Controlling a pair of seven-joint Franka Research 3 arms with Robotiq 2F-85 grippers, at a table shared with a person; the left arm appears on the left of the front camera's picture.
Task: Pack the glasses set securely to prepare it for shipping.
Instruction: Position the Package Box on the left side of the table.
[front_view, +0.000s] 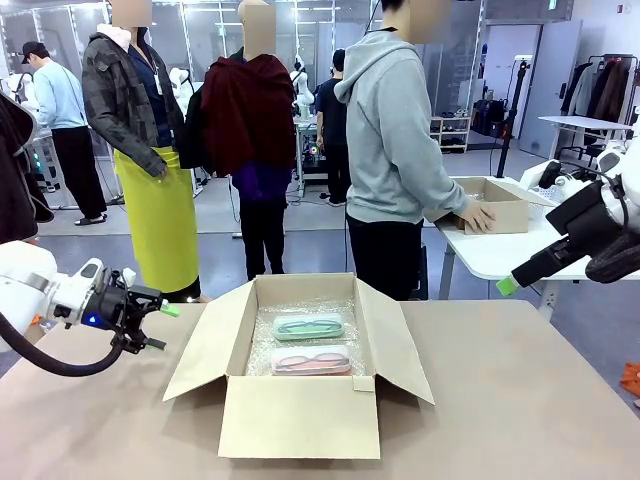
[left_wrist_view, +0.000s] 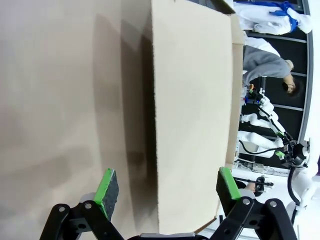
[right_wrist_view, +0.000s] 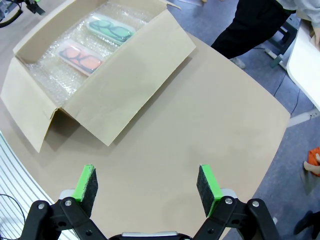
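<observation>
Glasses set (front_view: 308, 326): translucent mint case (right_wrist_view: 111, 30) and pink case (right_wrist_view: 82, 56), frames visible inside, side by side on bubble wrap (right_wrist_view: 50, 75) in the open cardboard box (front_view: 300, 415) on the counter (front_view: 500, 400). Left hand (left_wrist_view: 167, 187) and right hand (right_wrist_view: 147, 182) gape wide, empty.

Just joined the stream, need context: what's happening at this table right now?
A cardboard box sits open on the table, lined with bubble wrap. The mint green case and the pink case lie side by side inside. Both grippers are open and hold nothing: the left gripper hovers beside the box's left flap, and the right gripper hangs above the table off to the right. The person is turned towards a second box on another table.
</observation>
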